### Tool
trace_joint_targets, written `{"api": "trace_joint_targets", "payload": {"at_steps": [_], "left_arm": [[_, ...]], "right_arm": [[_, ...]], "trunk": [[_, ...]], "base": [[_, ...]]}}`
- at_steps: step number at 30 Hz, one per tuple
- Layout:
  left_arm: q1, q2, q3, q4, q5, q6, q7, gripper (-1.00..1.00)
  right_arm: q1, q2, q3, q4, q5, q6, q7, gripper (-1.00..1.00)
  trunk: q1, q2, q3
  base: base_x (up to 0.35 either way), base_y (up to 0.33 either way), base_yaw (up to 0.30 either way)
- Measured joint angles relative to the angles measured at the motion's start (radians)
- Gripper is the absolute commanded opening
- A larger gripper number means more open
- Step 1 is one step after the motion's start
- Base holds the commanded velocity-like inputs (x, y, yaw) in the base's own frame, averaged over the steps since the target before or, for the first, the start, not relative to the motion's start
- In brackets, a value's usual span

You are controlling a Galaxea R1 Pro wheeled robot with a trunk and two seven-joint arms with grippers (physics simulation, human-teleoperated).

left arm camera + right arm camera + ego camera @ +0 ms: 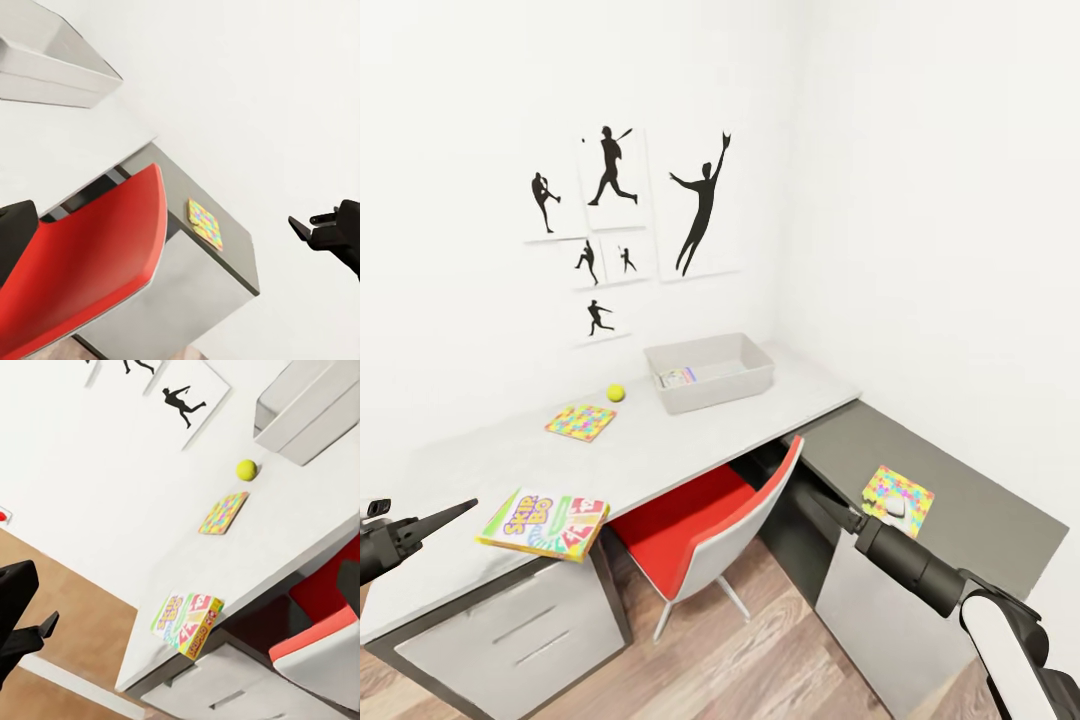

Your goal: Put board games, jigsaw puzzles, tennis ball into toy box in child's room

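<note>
The toy box [710, 372] at centre frame on the bench [660, 450] holds one flat item. Outside it lie the tennis ball [616, 393], the Skip-Bo board game [544, 523] lower left, and two jigsaw puzzles [580, 421] [897, 499]. The jaws of both the left gripper [455, 512] and the right gripper [830, 510] hold nothing; their spread cannot be told.

One grey rectangular toy box [710, 372], one yellow tennis ball [616, 393], two multicoloured flat jigsaw puzzles [580, 422] [897, 500], one Skip-Bo board game box [544, 523], one red chair [705, 525].
</note>
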Motion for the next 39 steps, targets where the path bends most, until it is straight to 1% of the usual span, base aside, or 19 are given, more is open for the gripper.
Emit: {"api": "trace_joint_targets", "payload": {"at_steps": [12,39], "left_arm": [[0.000,0.000,0.000,0.000,0.001,0.000,0.000,1.00],[0.000,0.000,0.001,0.000,0.000,0.000,0.000,1.00]], "right_arm": [[0.000,0.000,0.000,0.000,0.000,0.000,0.002,1.00],[0.000,0.000,0.000,0.001,0.000,-0.013,0.001,1.00]], "trunk": [[0.000,0.000,0.000],[0.000,0.000,0.000]], "base": [[0.083,0.000,0.000],[0.003,0.000,0.000]]}}
